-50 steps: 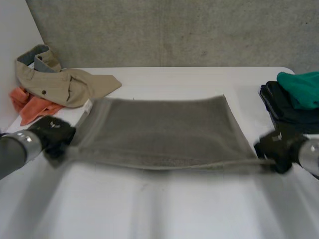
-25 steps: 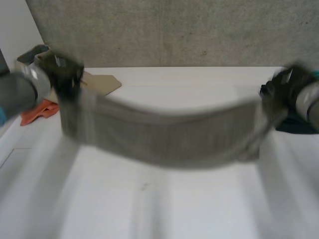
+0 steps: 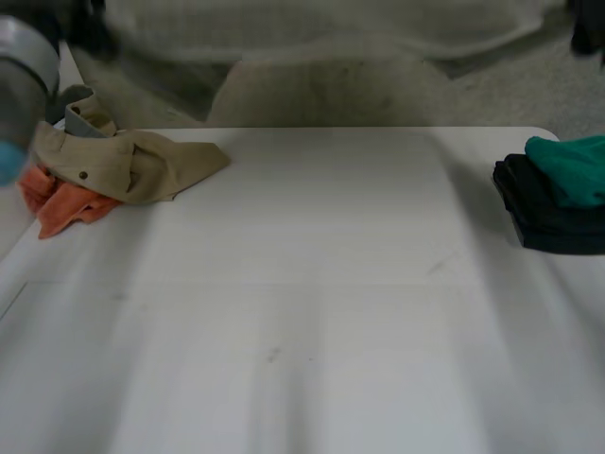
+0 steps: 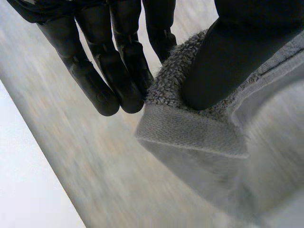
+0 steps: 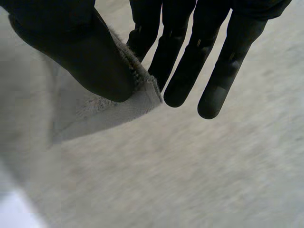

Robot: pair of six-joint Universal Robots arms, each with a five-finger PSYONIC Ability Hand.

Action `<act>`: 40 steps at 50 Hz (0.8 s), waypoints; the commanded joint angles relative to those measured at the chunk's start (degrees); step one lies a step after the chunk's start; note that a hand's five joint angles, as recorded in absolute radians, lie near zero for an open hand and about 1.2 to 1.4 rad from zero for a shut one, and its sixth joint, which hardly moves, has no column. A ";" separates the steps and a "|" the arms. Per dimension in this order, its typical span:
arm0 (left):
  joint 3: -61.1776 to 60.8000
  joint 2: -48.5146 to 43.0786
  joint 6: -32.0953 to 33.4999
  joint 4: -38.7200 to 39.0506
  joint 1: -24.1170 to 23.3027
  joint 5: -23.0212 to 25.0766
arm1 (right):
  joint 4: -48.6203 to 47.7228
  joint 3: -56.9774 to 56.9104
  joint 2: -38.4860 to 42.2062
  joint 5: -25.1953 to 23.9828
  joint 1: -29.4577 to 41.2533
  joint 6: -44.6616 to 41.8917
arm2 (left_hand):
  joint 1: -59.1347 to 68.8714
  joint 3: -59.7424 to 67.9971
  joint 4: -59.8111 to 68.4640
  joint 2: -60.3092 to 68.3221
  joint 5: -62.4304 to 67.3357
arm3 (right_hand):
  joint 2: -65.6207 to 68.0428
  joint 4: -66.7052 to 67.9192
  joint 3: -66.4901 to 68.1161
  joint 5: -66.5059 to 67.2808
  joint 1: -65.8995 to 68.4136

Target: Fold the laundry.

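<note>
A grey towel hangs stretched in the air above the far side of the white table, held between both hands. In the left wrist view my left hand pinches one towel corner between thumb and straight fingers. In the right wrist view my right hand pinches the other corner the same way. In the head view the left arm is raised at the far left and the right hand is a dark shape at the far right.
A beige garment lies on an orange cloth at the table's far left. A folded dark stack with a green piece on top sits at the right edge.
Both hands have swung the towel up off the table, from lying flat to hanging high in the air. The table's middle is now bare.
</note>
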 commanded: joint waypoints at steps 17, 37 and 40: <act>-39.99 2.51 26.36 -10.44 3.02 4.57 | 25.58 34.39 -0.43 -9.67 -10.06 -27.34 | 14.20 11.83 11.62 11.39 13.60 | 12.73 11.49 11.71 10.72 15.12; -35.88 6.31 25.67 -26.19 2.23 5.63 | 33.89 29.48 -3.00 -9.67 -9.90 -30.19 | 14.20 11.83 11.62 11.39 13.60 | 12.73 11.49 11.71 10.72 15.12; -28.94 1.92 21.54 -25.13 1.18 4.05 | 26.33 26.85 0.42 -8.44 -8.58 -26.06 | 14.20 11.83 11.62 11.39 13.60 | 12.73 11.49 11.71 10.72 15.12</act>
